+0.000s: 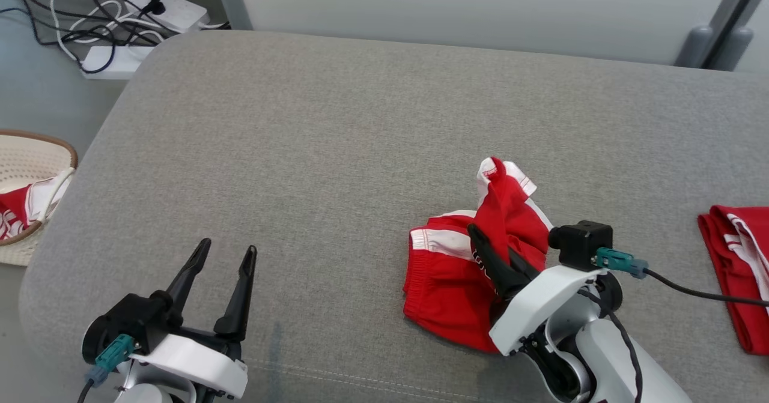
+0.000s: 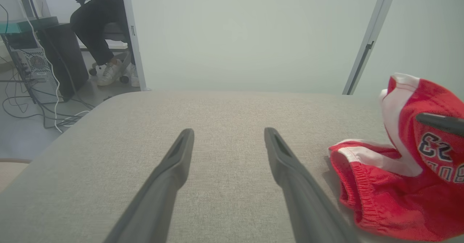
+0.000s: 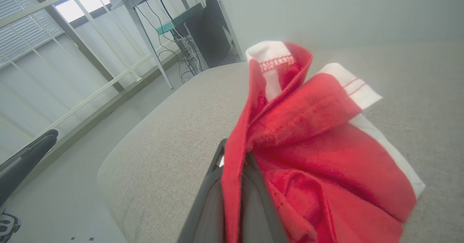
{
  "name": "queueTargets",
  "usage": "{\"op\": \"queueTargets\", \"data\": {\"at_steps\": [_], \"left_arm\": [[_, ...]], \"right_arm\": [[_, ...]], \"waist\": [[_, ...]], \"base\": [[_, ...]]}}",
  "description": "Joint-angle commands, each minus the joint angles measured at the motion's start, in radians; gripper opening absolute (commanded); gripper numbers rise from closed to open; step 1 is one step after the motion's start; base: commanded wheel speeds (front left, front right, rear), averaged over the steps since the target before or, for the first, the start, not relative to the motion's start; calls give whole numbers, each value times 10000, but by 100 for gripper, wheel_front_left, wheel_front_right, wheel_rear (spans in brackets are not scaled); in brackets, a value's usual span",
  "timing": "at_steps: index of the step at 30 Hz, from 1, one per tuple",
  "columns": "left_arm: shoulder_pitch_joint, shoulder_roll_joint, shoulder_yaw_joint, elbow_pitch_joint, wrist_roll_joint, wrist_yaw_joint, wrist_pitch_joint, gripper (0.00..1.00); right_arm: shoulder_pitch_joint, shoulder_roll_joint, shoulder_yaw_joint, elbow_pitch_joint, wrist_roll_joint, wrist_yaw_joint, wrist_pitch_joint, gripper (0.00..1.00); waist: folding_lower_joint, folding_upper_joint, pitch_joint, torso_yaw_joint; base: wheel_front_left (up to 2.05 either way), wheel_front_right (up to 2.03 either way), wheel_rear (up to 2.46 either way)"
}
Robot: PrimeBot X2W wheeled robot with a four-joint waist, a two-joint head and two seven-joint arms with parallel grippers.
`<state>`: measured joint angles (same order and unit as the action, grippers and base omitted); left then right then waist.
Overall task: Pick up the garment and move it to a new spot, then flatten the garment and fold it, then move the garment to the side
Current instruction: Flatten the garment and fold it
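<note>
Shorts (image 1: 450,277) of soft red cloth with white bands lie bunched up near the front edge of the grey cloth-covered bench (image 1: 300,151), toward its right side, in the head view. The right gripper (image 1: 480,244) has its dark jaws clenched on a fold in the middle of the shorts. That fold stands up in a peak while the rest lies on the bench. The left gripper (image 1: 228,248) hangs over the front left part of the bench, well apart from the shorts, with its jaws spread wide and holding nothing. Another folded red and white cloth (image 1: 733,271) lies at the right edge. A pale woven basket (image 1: 36,145) sits off the left end.

In the left wrist view, the left gripper (image 2: 228,132) points across bare bench with its jaws apart. The shorts (image 2: 380,192) are off to the right, showing a stretchy waistband and dark numbers.

In the right wrist view, the right gripper (image 3: 235,163) pinches a red edge of the shorts (image 3: 319,145) between its two jaws, which are pressed close together.

I think this is the first step, picking up and moving. Next the right gripper needs to open and let the shorts down where they are. The grip is on one thin fold, so it could slip.
</note>
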<state>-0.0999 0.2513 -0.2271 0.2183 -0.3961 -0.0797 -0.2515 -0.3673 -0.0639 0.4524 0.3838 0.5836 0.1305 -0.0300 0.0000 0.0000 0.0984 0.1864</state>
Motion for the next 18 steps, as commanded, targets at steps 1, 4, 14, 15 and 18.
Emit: {"op": "queueTargets", "data": {"at_steps": [1, 4, 14, 15, 18], "left_arm": [[-600, 121, 280, -153, 78, -89, -103, 100], [-722, 20, 210, -100, 118, -129, -103, 100], [-710, 53, 604, -2, 156, -160, -103, 100], [-694, 65, 643, -4, 164, -159, -103, 100], [-657, 90, 756, -27, 187, -157, -103, 100]], "right_arm": [[-354, 129, 321, -74, 160, 2, -101, 0], [-571, 133, 908, 362, 650, 2, -293, 33], [-1198, 136, 1832, 268, 1108, 2, -1534, 100], [-1127, 109, 1729, 61, 1055, 2, -1591, 100], [-740, -396, 1691, -681, 1011, 2, -1244, 100]], "waist": [[0, 0, 72, 255], [0, 0, 155, 466], [0, 0, 254, 137], [0, 0, 236, 84], [0, 0, 178, -46]], "base": [[0, 0, 0], [0, 0, 0], [0, 0, 0], [0, 0, 0], [0, 0, 0]]}}
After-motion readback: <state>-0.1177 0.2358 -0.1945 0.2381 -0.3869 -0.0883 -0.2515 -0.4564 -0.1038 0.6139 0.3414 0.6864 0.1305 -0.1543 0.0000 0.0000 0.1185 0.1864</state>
